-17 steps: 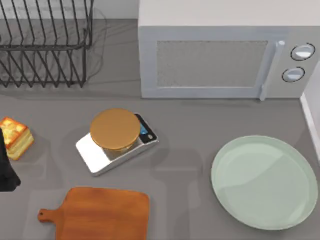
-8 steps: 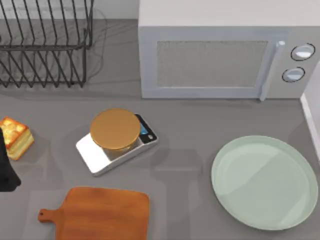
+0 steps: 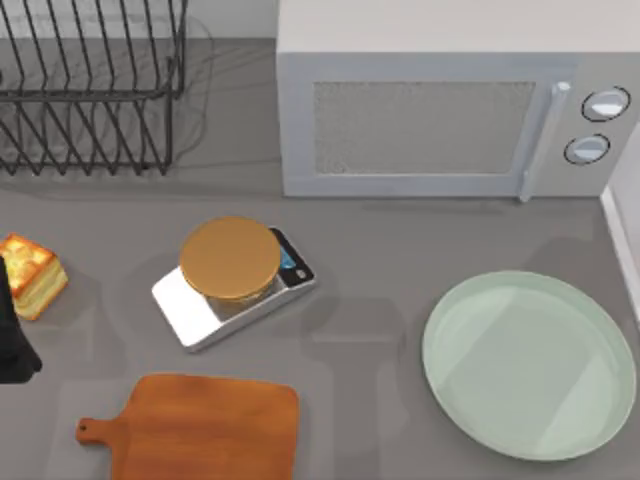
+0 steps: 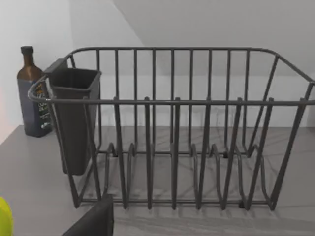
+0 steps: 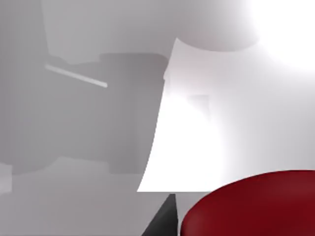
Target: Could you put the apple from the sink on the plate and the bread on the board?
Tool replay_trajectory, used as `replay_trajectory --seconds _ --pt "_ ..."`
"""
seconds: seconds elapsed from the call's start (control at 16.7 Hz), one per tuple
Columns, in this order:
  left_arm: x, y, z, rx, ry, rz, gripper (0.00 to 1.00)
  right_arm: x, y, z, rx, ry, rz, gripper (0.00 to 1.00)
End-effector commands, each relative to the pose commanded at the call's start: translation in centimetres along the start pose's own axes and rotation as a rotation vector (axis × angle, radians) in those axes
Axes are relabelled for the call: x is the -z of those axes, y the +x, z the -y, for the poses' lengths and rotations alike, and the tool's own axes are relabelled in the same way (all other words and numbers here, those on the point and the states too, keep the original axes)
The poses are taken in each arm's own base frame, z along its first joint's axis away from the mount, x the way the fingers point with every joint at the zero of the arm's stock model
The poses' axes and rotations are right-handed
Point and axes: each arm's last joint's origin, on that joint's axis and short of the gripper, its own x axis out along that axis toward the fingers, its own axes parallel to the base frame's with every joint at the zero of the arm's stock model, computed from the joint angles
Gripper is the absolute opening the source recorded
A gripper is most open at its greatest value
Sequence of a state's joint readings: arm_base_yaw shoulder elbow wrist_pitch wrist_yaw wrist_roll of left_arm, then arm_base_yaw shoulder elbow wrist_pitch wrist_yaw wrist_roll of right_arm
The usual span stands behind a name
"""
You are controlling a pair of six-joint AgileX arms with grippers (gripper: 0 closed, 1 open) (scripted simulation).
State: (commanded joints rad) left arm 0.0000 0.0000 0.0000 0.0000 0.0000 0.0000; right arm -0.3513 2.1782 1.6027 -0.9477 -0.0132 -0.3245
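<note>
The bread (image 3: 30, 275), a golden-topped cube, sits on the counter at the far left. A dark part of my left arm (image 3: 12, 340) rests just below it at the left edge. The orange-brown board (image 3: 205, 425) lies at the front left with its handle pointing left. At the right lies the pale green plate (image 3: 528, 365), with nothing on it. The glossy red apple (image 5: 256, 206) looms very close in the right wrist view, against a white sink wall (image 5: 197, 137), and a dark part of my right gripper (image 5: 165, 221) sits beside it.
A silver scale with a round golden top (image 3: 232, 280) stands between the bread and the plate. Along the back are a microwave (image 3: 450, 110) and a wire dish rack (image 3: 90, 90). A dark bottle (image 4: 32, 93) and a grey holder (image 4: 74, 118) stand by the rack.
Nothing on the table has moved. Only the shading across the plate has shifted a little.
</note>
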Motion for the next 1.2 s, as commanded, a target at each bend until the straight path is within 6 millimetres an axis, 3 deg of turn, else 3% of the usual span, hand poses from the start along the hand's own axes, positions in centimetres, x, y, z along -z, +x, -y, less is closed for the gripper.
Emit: replay_trajectory --seconds 0.24,0.48,0.78,1.2 --pt "0.0 0.0 0.0 0.0 0.0 0.0 1.0 0.0 0.2 0.0 -0.002 0.001 -0.003 0.0" --pt "0.0 0.0 0.0 0.0 0.0 0.0 1.0 -0.1 -2.1 -1.7 0.012 0.014 0.028 0.0" --pt "0.0 0.0 0.0 0.0 0.0 0.0 1.0 1.2 -4.4 -7.2 0.006 0.045 -0.014 0.0" --pt "0.0 0.0 0.0 0.0 0.0 0.0 1.0 5.6 -6.7 -17.0 0.018 0.065 -0.107 0.0"
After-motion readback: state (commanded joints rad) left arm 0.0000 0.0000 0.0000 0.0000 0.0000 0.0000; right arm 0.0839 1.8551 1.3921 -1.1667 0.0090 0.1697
